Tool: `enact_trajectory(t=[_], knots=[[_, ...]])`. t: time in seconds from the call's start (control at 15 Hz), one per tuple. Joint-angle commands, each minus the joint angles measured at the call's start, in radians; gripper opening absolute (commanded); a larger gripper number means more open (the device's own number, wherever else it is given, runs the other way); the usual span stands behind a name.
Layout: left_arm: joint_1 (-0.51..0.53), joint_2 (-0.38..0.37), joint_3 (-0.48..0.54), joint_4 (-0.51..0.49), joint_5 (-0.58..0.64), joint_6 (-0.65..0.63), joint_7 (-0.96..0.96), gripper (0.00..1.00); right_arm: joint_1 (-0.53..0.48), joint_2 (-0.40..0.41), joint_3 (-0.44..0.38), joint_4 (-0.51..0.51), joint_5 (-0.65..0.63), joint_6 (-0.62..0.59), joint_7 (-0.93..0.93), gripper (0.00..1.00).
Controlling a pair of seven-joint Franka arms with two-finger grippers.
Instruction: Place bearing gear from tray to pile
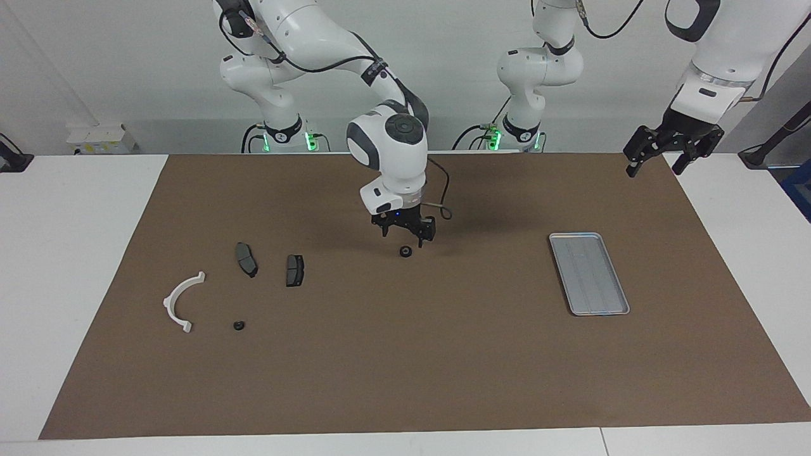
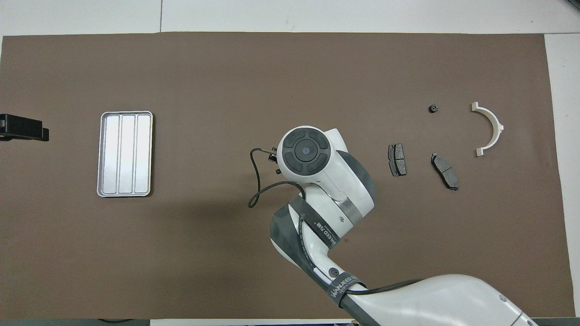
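The small black ring-shaped bearing gear lies on the brown mat of the worktop, about midway between the shallow ribbed silver metal tray at the left arm's end and the pile at the right arm's end: a white half-ring plastic bracket, two dark grey brake pads, and a second small black gear lying near the bracket. The tray holds nothing. The right hand hangs just over the gear, fingers pointing down and apart, with nothing between them; neither fingertip touches the gear. The left hand waits in the air over the mat's edge at its own end, fingers spread and empty. The gear looks rigid, light and compact, probably metal with a smooth rim, so it may slip or roll if nipped off-centre; I would take it across its outer diameter, fingers low and square to the mat. The facing view alone shows the gear and the right fingers; in the overhead view the right arm's wrist covers both, though that view gives the clearer layout of tray, pads, bracket and second gear.
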Motion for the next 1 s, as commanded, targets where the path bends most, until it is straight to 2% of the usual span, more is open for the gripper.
enact_trajectory(t=[0.0,0.4,0.67,0.94], knots=[[0.01,0.001,-0.009,0.02,-0.017,-0.024,-0.014,1.0,0.028,0.062,-0.002,-0.01,-0.005,0.076,0.045,1.0],[0.016,0.001,-0.024,0.03,-0.015,-0.045,-0.054,1.0,0.007,0.073,-0.002,-0.013,-0.018,0.075,0.028,1.0],[0.01,0.001,-0.025,0.026,-0.015,-0.062,-0.053,1.0,-0.014,0.067,-0.002,-0.076,-0.018,0.15,0.01,1.0],[0.007,0.021,-0.024,0.07,-0.012,-0.156,-0.053,1.0,-0.014,0.062,-0.002,-0.093,-0.018,0.156,0.008,0.98]])
